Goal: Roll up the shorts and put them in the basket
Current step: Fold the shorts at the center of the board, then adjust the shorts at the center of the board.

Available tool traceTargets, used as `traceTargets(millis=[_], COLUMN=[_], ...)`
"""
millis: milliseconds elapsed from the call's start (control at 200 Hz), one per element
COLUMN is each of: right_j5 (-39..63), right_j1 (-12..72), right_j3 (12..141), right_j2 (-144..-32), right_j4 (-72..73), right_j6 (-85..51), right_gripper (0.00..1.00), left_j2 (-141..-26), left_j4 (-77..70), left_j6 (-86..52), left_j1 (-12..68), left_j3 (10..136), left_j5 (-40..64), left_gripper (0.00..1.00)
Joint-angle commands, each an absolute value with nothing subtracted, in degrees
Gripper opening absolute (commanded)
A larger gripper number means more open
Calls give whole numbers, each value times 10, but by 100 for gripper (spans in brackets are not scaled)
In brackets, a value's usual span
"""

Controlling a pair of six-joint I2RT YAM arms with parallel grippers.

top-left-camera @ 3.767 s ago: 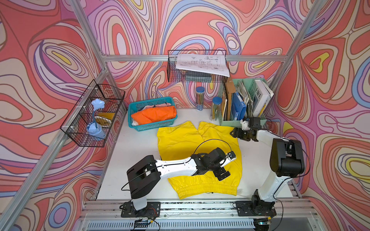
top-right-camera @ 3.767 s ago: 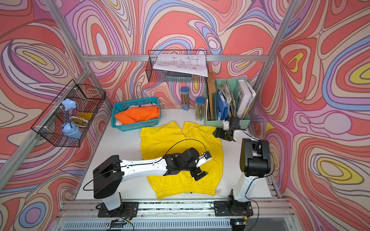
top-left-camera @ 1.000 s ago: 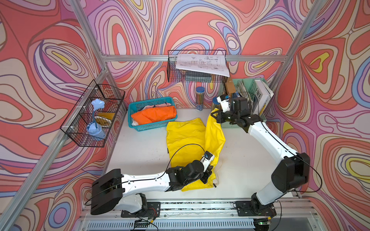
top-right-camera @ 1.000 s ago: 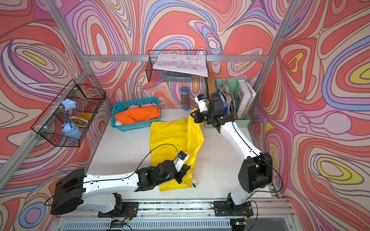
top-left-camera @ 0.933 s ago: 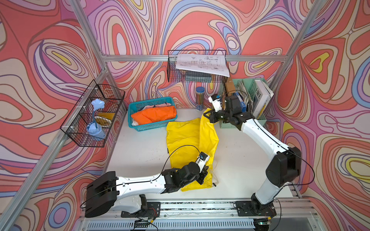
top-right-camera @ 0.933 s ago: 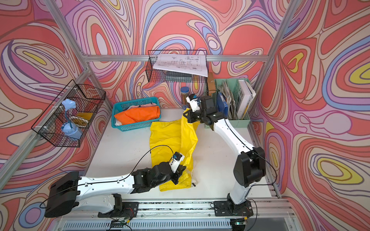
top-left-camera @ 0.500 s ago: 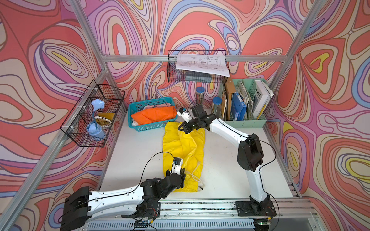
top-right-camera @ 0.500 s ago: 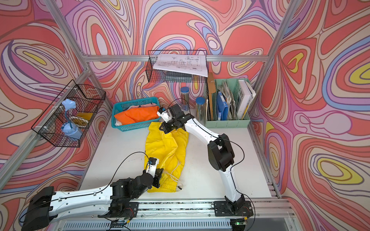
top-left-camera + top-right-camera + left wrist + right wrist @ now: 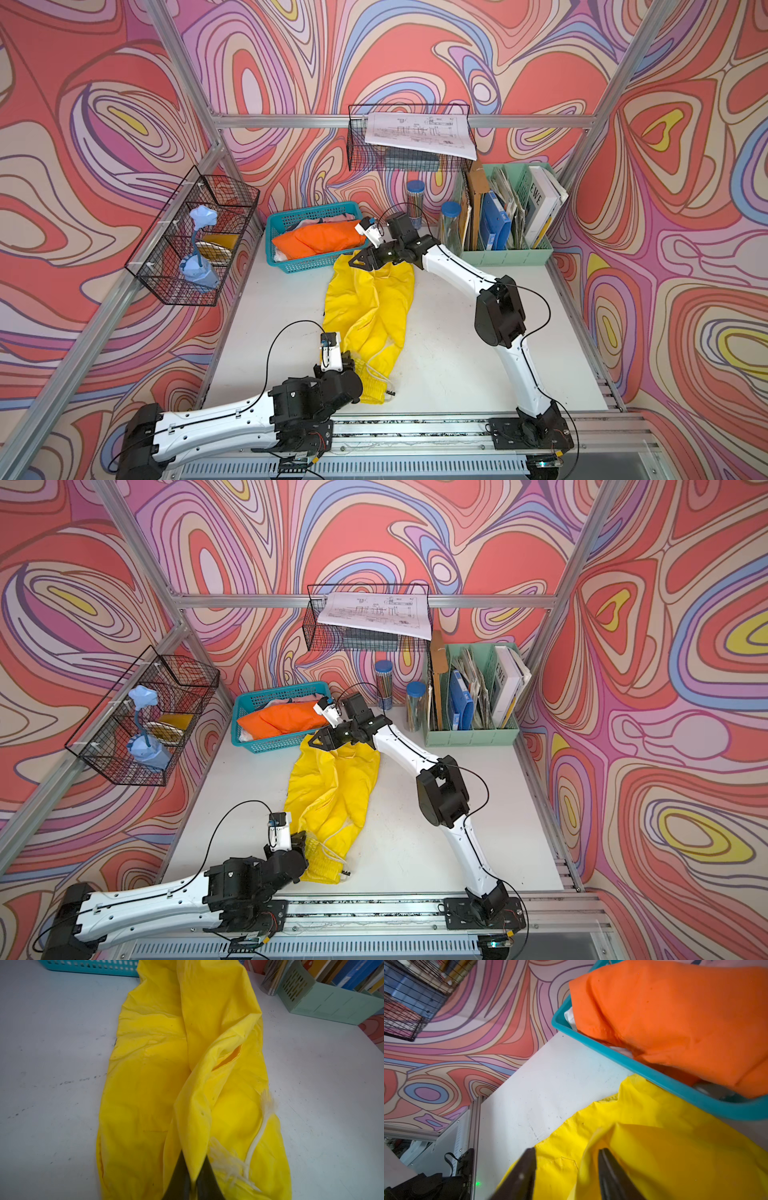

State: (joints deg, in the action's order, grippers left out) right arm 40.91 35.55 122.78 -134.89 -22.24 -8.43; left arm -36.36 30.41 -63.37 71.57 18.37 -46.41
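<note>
Shorts [image 9: 370, 307] lie folded lengthwise; left gripper [image 9: 194, 1158] pinches their lower-frame end, right gripper [image 9: 566, 1151] has its jaws apart; best roll straight and tight.

The shorts [image 9: 145, 1084] are thin yellow cloth, smooth, faintly shiny and creased, with a frayed white woven drawstring [image 9: 255, 1142]. The table [image 9: 52, 1043] is matt white and scuffed. The teal basket [image 9: 602, 1049] is smooth plastic, and the orange garment [image 9: 675, 1022] in it is soft, matt cloth. The mint organiser [image 9: 332, 1005] is matt plastic. The wall basket [image 9: 166, 286] is black wire.

Crumpled yellow shorts [image 9: 370, 307], half-folded lengthwise
</note>
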Motion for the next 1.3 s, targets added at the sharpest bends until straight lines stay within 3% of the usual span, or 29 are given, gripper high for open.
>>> traceTargets(millis=[0,40,90,210,340,436,521,556,661,731,906,1056,1242,1292], right_j5=[459,466,466,431,302,221,197,197,206,205,181,222,271,269], right_j1=[348,341,330,295,285,283,283,283,283,283,283,284,290,289], right_j3=[1230,1216,1171,1016,927,885,835,817,780,760,729,719,734,731], right_j2=[-1377,-1373,-1350,-1248,-1154,-1131,-1122,-1122,-1132,-1137,-1149,-1171,-1195,-1195], right_j4=[-144,-114,-56,61,-48,-128,-138,-133,-112,-101,-98,-59,-37,-36], right_j6=[-142,-160,-189,-236,-154,-138,-154,-165,-193,-211,-234,-254,-269,-272], right_gripper=[92,98,98,98,98,98,98,98,98,98,97,94,72,62], left_j2=[-364,-368,-373,-374,-361,-368,-400,-417,-458,-475,-495,-512,-536,-540], left_j4=[448,466,477,442,247,-9,-20,4,60,53,25,17,25,25], left_j6=[-752,-765,-766,-689,-453,-213,-193,-205,-253,-251,-251,-273,-286,-289], left_j1=[721,724,730,740,740,735,710,693,666,658,614,560,535,529], left_j3=[205,213,228,265,282,259,281,290,321,317,304,278,274,273], left_j5=[-534,-548,-575,-651,-711,-674,-620,-592,-564,-549,-483,-404,-374,-367], left_gripper=[79,93,98,99,99,99,98,89,26,0,0,0,0,0])
